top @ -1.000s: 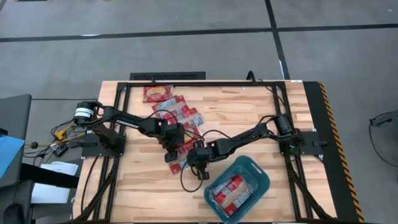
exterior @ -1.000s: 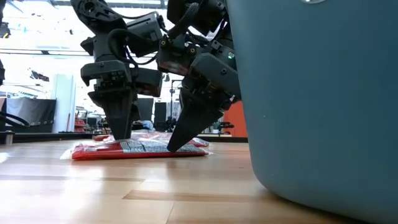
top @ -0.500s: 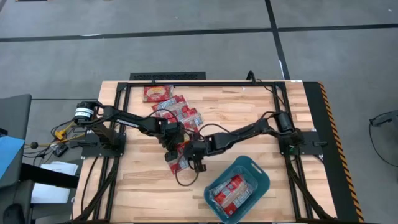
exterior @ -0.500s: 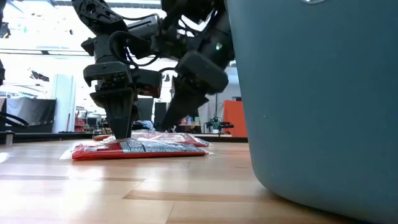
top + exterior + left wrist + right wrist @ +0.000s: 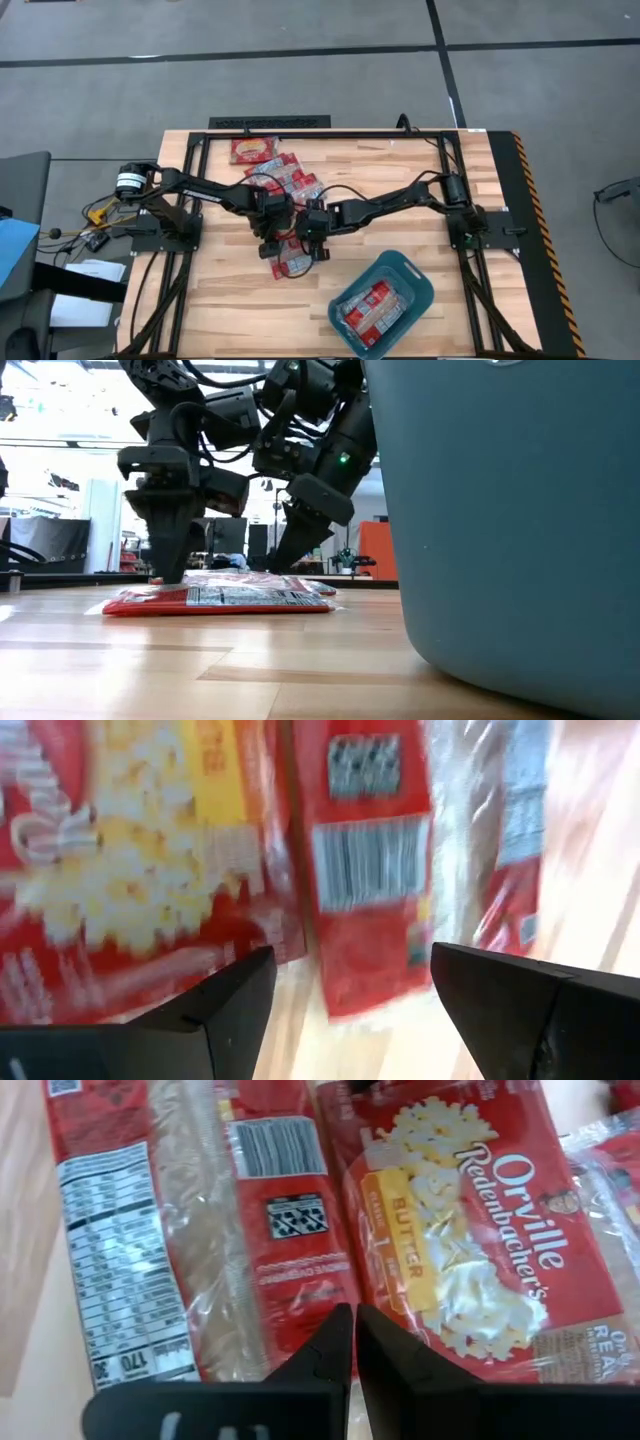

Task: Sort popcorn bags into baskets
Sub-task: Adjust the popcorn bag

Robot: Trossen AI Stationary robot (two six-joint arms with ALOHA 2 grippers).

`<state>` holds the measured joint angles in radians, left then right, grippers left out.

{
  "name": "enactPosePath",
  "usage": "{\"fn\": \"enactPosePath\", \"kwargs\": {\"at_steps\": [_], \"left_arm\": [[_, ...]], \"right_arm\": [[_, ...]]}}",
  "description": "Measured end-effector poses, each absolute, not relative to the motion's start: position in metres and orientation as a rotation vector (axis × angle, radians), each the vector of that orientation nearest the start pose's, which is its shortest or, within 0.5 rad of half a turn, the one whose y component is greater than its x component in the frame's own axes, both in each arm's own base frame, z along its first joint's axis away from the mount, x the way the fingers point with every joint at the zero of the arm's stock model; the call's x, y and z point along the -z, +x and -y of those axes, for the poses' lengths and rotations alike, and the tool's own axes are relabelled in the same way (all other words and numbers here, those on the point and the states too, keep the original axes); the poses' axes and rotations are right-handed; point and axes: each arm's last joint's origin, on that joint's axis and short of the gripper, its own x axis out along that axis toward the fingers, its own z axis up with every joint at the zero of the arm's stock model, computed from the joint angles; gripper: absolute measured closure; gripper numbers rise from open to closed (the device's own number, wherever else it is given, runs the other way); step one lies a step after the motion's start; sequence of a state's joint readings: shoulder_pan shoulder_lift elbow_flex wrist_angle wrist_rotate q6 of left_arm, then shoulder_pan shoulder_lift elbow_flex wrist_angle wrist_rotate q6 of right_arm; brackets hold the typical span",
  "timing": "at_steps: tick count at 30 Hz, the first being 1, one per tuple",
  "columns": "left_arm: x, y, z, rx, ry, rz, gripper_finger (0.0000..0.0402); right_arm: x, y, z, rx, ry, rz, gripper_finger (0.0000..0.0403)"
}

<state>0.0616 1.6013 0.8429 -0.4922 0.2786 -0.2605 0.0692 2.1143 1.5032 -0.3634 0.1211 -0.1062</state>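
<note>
Left hand (image 5: pixel 345 985) spread over flat, glossy popcorn bags (image 5: pixel 285 255) on counter (image 5: pixel 230 300), right hand (image 5: pixel 354 1342) pinched together, empty; light, slippery packets, best nipped by an edge.

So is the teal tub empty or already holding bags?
Holding bags: the high view shows red popcorn bags lying inside the teal tub.
</note>
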Motion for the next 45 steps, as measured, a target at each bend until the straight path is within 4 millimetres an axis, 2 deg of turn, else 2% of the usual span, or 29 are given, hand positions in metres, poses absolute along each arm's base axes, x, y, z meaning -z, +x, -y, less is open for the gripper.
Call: {"fn": "enactPosePath", "kwargs": {"at_steps": [6, 12, 15, 19, 23, 29, 33, 37, 41, 45], "left_arm": [[-0.158, 0.273, -0.014, -0.052, -0.464, -1.250, 0.0145], [-0.183, 0.259, -0.021, -0.084, -0.471, -1.198, 0.0145], [-0.200, 0.249, -0.024, -0.121, -0.454, -1.156, 0.0145], [-0.221, 0.239, -0.024, -0.129, -0.450, -1.057, 0.0145], [-0.237, 0.231, -0.021, -0.140, -0.447, -0.981, 0.0145], [-0.246, 0.226, -0.018, -0.135, -0.441, -0.932, 0.0145], [-0.246, 0.226, -0.015, -0.128, -0.437, -0.936, 0.0145], [-0.246, 0.227, -0.013, -0.148, -0.424, -0.934, 0.0145], [-0.245, 0.229, -0.012, -0.167, -0.424, -0.905, 0.0145], [-0.233, 0.230, -0.008, -0.156, -0.441, -0.869, 0.0145]], "right_arm": [[-0.159, 0.443, -0.040, -0.020, -0.212, -0.975, 0.0361], [-0.158, 0.441, -0.045, -0.027, -0.209, -0.990, 0.0361], [-0.160, 0.445, -0.039, -0.014, -0.206, -0.959, 0.0361], [-0.161, 0.449, -0.021, 0.026, -0.184, -0.923, 0.0361], [-0.146, 0.453, -0.006, 0.053, -0.168, -0.949, 0.0361], [-0.128, 0.455, -0.004, 0.050, -0.194, -0.986, 0.0361], [-0.129, 0.454, 0.014, 0.186, -0.240, -0.997, 0.0361], [-0.137, 0.450, 0.049, 0.379, -0.255, -1.000, 0.0361], [-0.141, 0.446, 0.085, 0.482, -0.164, -1.008, 0.0361], [-0.150, 0.440, 0.092, 0.506, -0.133, -1.048, 0.0361]]}}
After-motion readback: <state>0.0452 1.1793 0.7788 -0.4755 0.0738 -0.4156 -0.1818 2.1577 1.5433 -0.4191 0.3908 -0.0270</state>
